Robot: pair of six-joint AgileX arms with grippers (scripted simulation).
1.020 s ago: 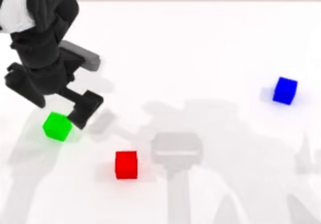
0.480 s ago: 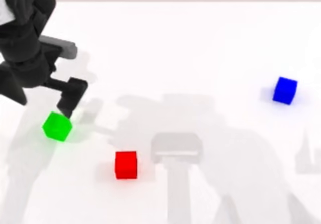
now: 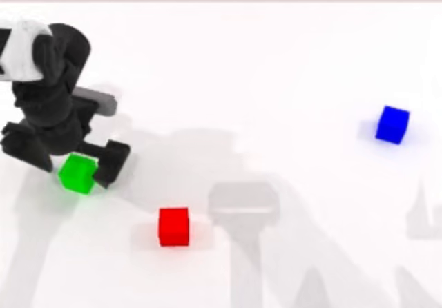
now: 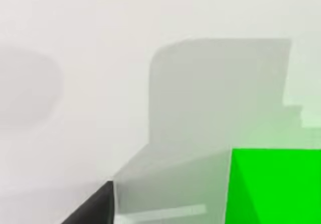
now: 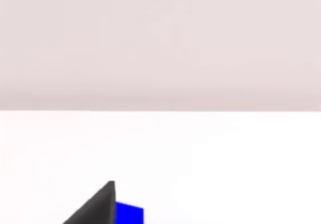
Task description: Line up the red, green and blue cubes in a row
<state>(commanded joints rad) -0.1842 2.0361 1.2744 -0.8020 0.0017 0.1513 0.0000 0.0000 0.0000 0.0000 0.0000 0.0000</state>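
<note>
The green cube (image 3: pixel 77 173) sits at the table's left, and my left gripper (image 3: pixel 72 164) is down around it, open, one dark finger on each side. In the left wrist view the green cube (image 4: pixel 276 189) fills one corner, with a gap of table between it and the one visible finger (image 4: pixel 98 209). Near the front, left of centre, lies the red cube (image 3: pixel 173 226). The blue cube (image 3: pixel 392 124) rests far right. My right arm is outside the top view; its wrist view shows one finger (image 5: pixel 100 206) with the blue cube (image 5: pixel 129 213) beyond it.
The white table (image 3: pixel 276 80) carries only grey arm shadows between the cubes. Its far edge meets a pale wall (image 5: pixel 160 43).
My left gripper has dropped from behind the green cube and now straddles it. None of the three cubes has moved.
</note>
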